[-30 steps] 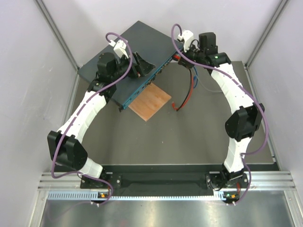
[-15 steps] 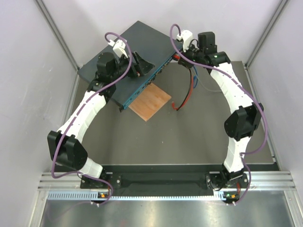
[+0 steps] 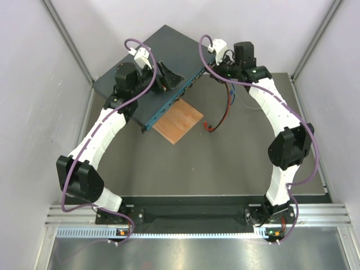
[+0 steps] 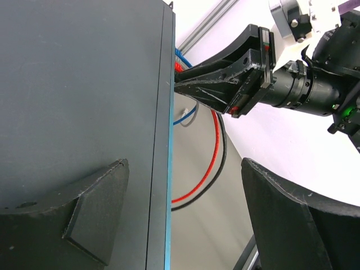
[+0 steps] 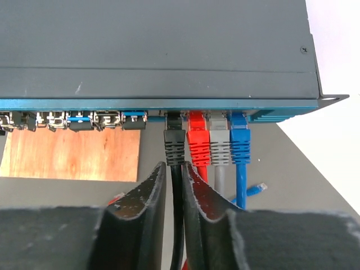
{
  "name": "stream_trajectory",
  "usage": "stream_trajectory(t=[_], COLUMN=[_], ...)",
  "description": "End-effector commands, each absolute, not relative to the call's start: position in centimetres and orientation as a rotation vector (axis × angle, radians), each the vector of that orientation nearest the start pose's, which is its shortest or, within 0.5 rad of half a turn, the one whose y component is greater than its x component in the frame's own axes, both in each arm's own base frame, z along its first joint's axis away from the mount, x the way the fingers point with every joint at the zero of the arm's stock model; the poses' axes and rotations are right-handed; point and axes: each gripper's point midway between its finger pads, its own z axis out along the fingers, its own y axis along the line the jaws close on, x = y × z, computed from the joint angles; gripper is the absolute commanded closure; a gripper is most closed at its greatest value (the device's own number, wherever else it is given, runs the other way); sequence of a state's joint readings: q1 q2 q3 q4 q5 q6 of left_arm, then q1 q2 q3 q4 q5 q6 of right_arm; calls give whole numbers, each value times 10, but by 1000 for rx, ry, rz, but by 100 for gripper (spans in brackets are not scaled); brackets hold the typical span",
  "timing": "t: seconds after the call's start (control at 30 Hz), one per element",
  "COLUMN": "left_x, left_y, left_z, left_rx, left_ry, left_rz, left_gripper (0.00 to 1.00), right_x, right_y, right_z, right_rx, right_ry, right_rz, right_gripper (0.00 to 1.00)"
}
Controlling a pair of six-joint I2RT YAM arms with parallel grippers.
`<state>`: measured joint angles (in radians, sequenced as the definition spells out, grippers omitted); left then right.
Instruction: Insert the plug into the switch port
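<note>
The switch (image 3: 152, 62) is a flat dark grey box with a teal front edge, lying at the back left. In the right wrist view (image 5: 157, 50) a black plug (image 5: 174, 143) sits at a port in its socket row, left of a red plug. My right gripper (image 5: 174, 169) is slightly open around the black cable (image 5: 177, 214) just behind that plug; it also shows in the top view (image 3: 216, 70). My left gripper (image 4: 183, 162) is open and straddles the switch's front edge, with one finger (image 4: 95, 208) over the top panel.
Red (image 5: 198, 143), grey (image 5: 219, 143) and blue (image 5: 240, 143) plugs sit in the ports beside the black one. A brown wooden board (image 3: 178, 121) lies under the switch's front edge. Red and black cables (image 3: 225, 109) trail over the table below the right gripper. White walls stand close by.
My right gripper has opened slightly. The left arm has not moved.
</note>
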<state>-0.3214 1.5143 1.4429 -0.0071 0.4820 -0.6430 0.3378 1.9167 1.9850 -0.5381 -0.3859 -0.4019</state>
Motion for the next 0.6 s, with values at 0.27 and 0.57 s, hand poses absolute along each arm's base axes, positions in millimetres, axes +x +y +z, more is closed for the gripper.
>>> stream_trajectory(t=[0.27, 0.57], left_x=[412, 414], left_y=[-246, -248], left_z=[380, 382], left_rx=[122, 121], left_ry=[1714, 1708], left_rz=[-1134, -1143], left_gripper=[14, 14], right_x=[501, 493], right_y=[241, 217], right_z=[333, 325], right_rx=[-972, -973], right_ry=[1616, 1659], right_rz=[357, 333], right_gripper=[75, 73])
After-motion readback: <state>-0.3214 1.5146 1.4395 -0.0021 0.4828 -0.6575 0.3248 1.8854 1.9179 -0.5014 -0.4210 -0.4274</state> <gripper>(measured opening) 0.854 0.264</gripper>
